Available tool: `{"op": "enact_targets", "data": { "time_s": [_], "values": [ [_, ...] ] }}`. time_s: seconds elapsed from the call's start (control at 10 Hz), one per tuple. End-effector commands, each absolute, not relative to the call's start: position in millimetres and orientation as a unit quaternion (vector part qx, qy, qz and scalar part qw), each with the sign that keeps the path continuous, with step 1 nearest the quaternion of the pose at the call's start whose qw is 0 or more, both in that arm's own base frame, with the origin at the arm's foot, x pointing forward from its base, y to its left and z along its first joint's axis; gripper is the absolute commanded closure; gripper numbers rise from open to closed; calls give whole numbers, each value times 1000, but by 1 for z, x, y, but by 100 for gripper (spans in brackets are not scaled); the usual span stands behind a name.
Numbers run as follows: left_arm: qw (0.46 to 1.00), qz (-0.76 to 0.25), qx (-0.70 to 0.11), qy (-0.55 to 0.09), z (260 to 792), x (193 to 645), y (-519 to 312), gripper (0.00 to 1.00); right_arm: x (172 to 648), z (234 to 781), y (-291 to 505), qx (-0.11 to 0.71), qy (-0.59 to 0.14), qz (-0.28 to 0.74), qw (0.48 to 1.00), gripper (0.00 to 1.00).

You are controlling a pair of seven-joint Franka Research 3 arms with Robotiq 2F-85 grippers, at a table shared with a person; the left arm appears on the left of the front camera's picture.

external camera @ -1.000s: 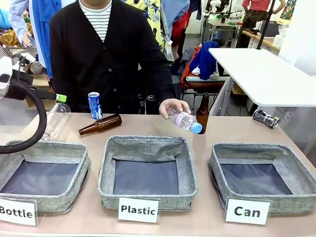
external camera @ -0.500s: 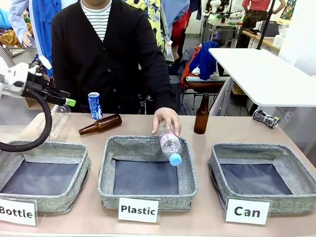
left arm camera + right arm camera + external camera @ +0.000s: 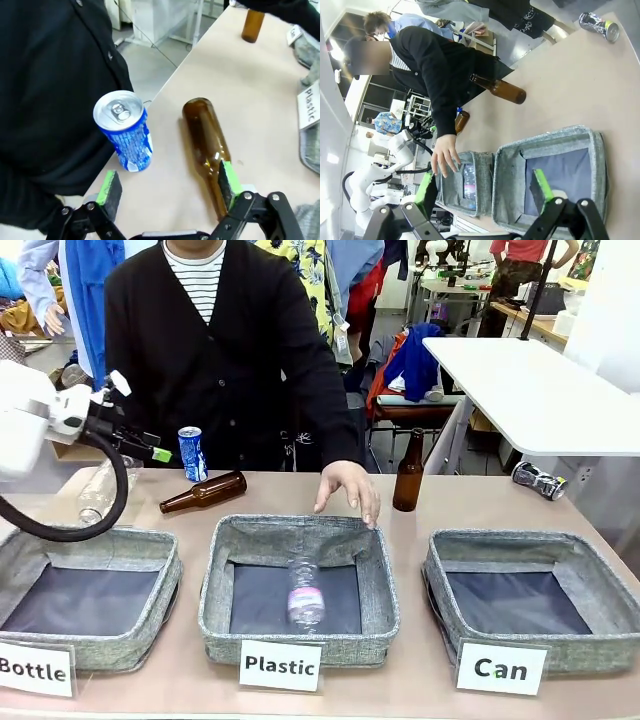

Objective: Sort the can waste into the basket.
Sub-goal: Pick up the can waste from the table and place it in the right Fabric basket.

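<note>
Your left gripper point(image 3: 152, 448) is hovering at the table's far left, just beside the upright blue can point(image 3: 191, 453). The person's hand point(image 3: 347, 487) is hanging over the far rim of the Plastic basket point(image 3: 215, 600), where a clear plastic bottle point(image 3: 305, 592) is lying. The crushed can point(image 3: 538, 480) is lying at the far right, beyond the Can basket point(image 3: 520, 540).

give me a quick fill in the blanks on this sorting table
The clear bottle lies in the basket carded ___.
The blue can stands ___, while the brown bottle next to it lies on its side.
The robot's left hand is ___, holding nothing.
Missing: Plastic; upright; open.
</note>
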State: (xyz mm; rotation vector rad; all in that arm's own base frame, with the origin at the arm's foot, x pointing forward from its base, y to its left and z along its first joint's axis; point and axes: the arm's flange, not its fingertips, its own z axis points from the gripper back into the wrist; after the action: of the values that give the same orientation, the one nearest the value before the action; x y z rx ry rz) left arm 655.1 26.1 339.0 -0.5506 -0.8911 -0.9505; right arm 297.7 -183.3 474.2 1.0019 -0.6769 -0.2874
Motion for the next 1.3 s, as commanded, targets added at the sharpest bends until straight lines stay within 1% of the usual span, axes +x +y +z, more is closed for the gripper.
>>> {"op": "enact_targets", "data": {
  "time_s": [0.0, 0.3, 0.5, 0.8, 0.9, 1.0, 1.1, 1.2],
  "values": [
    [758, -428, -254, -421, 331, 683, 24, 0, 301, 475, -184, 472, -330, -124, 808, 0],
    [745, -426, -270, -437, 315, 703, 10, 0, 301, 475, -184, 472, -330, -124, 808, 0],
    [747, -427, -268, -434, 304, 717, -1, 0, 301, 475, -184, 472, -330, -124, 808, 0],
    [738, -434, -269, -442, 296, 721, -11, 0, 301, 475, -184, 472, -330, -124, 808, 0],
    [731, -435, -271, -450, 294, 722, -13, 53, 301, 475, -184, 472, -330, -124, 808, 0],
    [732, -438, -275, -445, 292, 724, -15, 60, 301, 475, -184, 472, -330, -124, 808, 0],
    [731, -444, -272, -441, 289, 724, -17, 100, 301, 475, -184, 472, -330, -124, 808, 0],
    [729, -447, -272, -442, 288, 723, -17, 66, 301, 475, -184, 472, -330, -124, 808, 0]
  ]
}}
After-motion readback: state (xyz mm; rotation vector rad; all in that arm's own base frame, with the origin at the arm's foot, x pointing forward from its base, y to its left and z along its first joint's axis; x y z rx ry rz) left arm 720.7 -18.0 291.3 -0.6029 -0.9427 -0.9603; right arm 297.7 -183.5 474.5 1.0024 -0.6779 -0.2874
